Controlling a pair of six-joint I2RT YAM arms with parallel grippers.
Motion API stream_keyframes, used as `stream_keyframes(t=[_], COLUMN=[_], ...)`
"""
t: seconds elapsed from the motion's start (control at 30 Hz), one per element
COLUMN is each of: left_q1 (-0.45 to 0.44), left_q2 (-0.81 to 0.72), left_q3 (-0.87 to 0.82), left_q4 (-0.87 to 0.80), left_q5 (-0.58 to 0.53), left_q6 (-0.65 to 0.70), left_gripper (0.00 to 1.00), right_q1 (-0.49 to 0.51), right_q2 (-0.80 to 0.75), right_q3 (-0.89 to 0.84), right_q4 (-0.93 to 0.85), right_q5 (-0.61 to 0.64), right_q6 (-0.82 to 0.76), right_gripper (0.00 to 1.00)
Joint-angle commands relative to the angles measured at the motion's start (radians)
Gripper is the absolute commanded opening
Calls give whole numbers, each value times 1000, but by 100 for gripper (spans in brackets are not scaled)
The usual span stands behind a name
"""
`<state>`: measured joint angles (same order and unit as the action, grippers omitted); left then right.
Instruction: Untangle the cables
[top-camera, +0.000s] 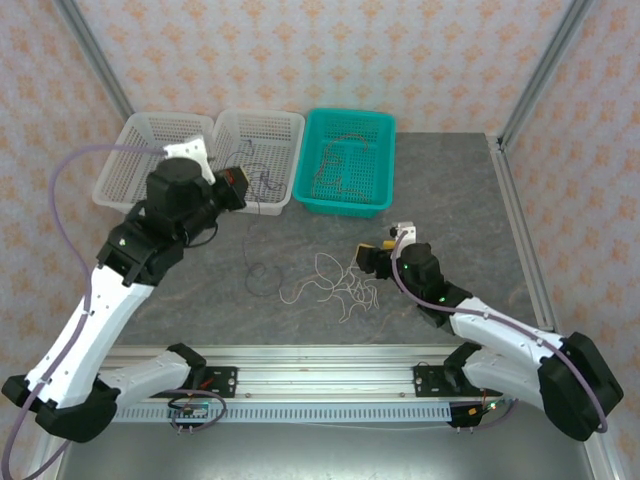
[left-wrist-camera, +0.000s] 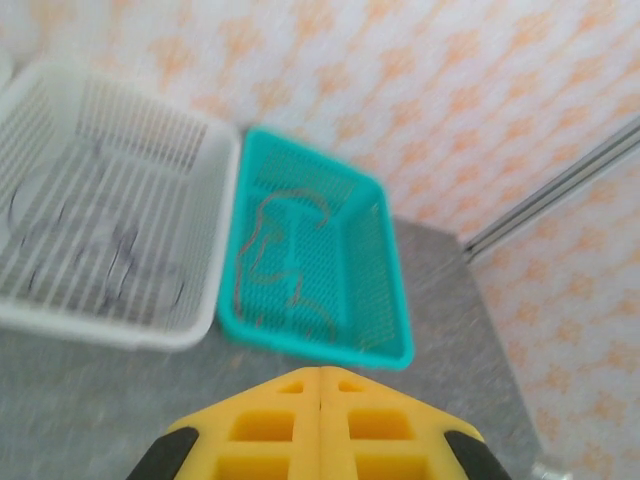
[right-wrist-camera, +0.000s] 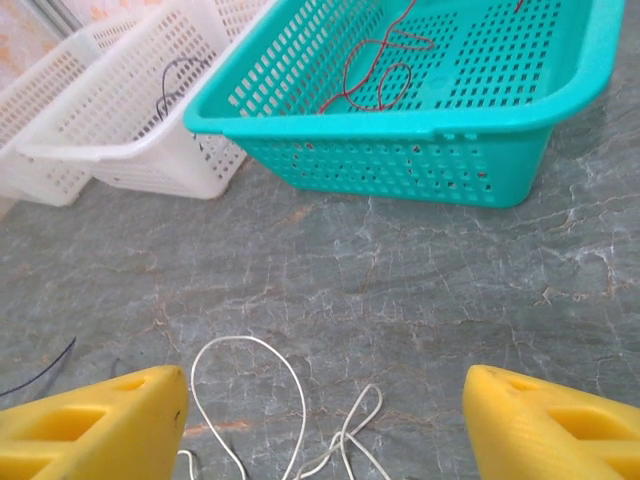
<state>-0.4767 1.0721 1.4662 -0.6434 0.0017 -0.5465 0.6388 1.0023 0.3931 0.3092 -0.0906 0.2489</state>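
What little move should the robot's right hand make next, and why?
Probably lower the right gripper straight down and shut its fingers on the white cables. The fingers stand open some way above the table, and a loose loop of that white tangle shows between them, so it looks ready to be picked.
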Motion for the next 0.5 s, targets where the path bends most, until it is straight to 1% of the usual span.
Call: stream_keyframes(t=[0.0,0.13,0.27,0.37,0.47], left_q1=[10,13,29,72,135], left_q2=[75,219,386,532,699], left_q3=[201,479,781,1027,1275], left_q4=[6,-16,-28,-35,-53], left_q5=[-6,-2,-43,-36,-7], left_q6=[140,239,343,361,333], left_gripper=[0,0,0,0,0], right_q1=[4,4,4,4,4], right_q2=[-55,-106,-151,-176,-200], right_q3=[19,20,6,7,9], right_q4=[-34,-68,-86,-117,-139], right_q5=[32,28,50,52,56], right_q6=[13,27,53,61,63], right_gripper=[75,77,77,77,77])
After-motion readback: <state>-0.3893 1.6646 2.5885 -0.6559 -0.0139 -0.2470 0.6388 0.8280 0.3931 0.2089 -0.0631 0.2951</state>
